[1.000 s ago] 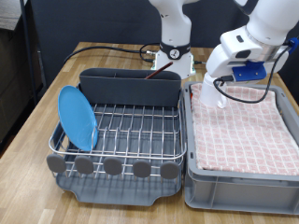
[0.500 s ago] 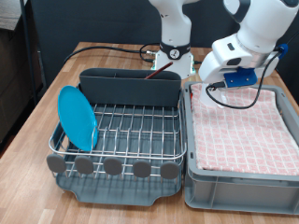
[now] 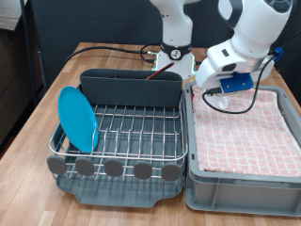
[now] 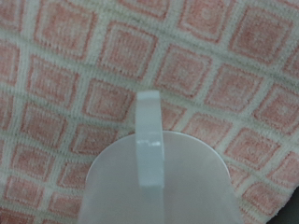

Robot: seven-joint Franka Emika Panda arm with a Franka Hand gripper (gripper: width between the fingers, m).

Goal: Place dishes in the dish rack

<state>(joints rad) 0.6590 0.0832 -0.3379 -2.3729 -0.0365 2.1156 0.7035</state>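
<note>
The bright-blue plate (image 3: 77, 118) stands on edge in the dish rack (image 3: 132, 141), at the exterior view's left end. My gripper (image 3: 211, 94) hangs over the left edge of the cloth-lined bin, close to the rack's right side. It is open over the white mug (image 3: 208, 91), which stands on the cloth. In the wrist view the mug (image 4: 154, 177) fills the near part, its handle (image 4: 149, 126) pointing out over the checked cloth (image 4: 215, 65); my fingers do not show there. The wooden spoon is in the rack's back compartment.
The lighter grey bin (image 3: 235, 193) with the pink-and-white checked cloth (image 3: 246, 132) stands right of the rack. The rack's tall grey back compartment (image 3: 130, 87) is behind the wires. The robot base (image 3: 175, 58) and cables are at the table's far side.
My gripper has moved slightly towards the exterior view's left, still over the bin's left part near the rack. The plate has not moved.
</note>
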